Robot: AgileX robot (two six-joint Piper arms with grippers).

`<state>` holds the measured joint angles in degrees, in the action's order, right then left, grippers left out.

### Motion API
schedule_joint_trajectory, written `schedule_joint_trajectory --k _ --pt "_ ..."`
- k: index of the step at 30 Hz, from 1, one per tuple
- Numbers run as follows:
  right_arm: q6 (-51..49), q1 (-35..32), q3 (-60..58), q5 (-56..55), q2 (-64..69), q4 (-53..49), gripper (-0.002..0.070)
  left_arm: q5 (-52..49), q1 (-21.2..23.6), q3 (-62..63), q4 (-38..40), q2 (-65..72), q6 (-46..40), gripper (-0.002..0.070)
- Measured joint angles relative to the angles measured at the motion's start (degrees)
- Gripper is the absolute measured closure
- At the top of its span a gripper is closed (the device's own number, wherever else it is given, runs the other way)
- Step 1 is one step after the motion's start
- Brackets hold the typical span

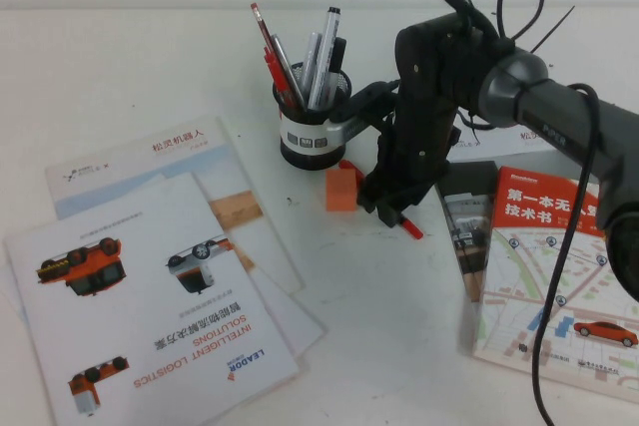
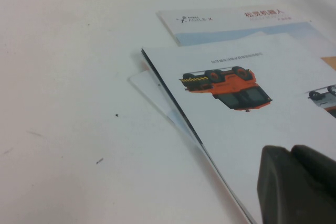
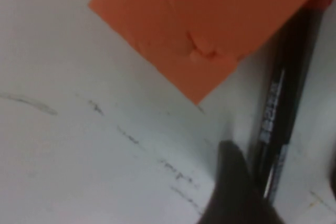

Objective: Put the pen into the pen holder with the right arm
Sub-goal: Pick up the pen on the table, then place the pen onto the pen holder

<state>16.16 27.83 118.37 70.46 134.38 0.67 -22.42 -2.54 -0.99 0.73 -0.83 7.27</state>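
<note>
The pen, with a black barrel and red ends, lies on the table next to an orange block. Its red tail pokes out below my right gripper. In the right wrist view the barrel runs between my open right gripper. One finger sits against its side and the other is at the frame's edge. The black mesh pen holder stands just behind and to the left, holding several pens. My left gripper is shut and empty above a brochure.
Brochures are spread over the left of the table, also seen in the left wrist view. A red-and-white booklet lies at the right. The orange block lies close beside the pen.
</note>
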Motion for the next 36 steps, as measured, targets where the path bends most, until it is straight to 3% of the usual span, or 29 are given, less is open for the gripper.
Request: schedule_joint_trajectory --k 3,6,8,16,21,29,36 --pt "0.09 0.0 0.22 0.1 0.09 0.71 0.0385 0.0 0.0 0.0 0.0 0.0 0.0 0.0678" --pt "-0.44 0.0 0.22 -0.01 0.09 1.57 0.0553 0.0 0.0 0.0 0.0 0.0 0.0 0.0677" --pt "-2.13 0.04 0.22 -0.01 -0.16 1.77 0.0617 0.0 0.0 0.0 0.0 0.0 0.0 0.0678" --pt "-6.77 -0.45 -6.61 -0.13 -11.5 1.94 0.0617 0.0 0.0 0.0 0.0 0.0 0.0 0.0678" --pt "-8.01 -2.34 -22.94 -3.59 -25.96 3.57 0.0617 0.0 0.0 0.0 0.0 0.0 0.0 0.0677" --pt "-4.69 -1.39 -54.55 -39.92 -52.06 9.52 0.0617 0.0 0.0 0.0 0.0 0.0 0.0 0.0678" --pt "2.5 2.55 -62.19 -64.5 -57.62 9.91 0.0617 0.0 0.0 0.0 0.0 0.0 0.0 0.0678"
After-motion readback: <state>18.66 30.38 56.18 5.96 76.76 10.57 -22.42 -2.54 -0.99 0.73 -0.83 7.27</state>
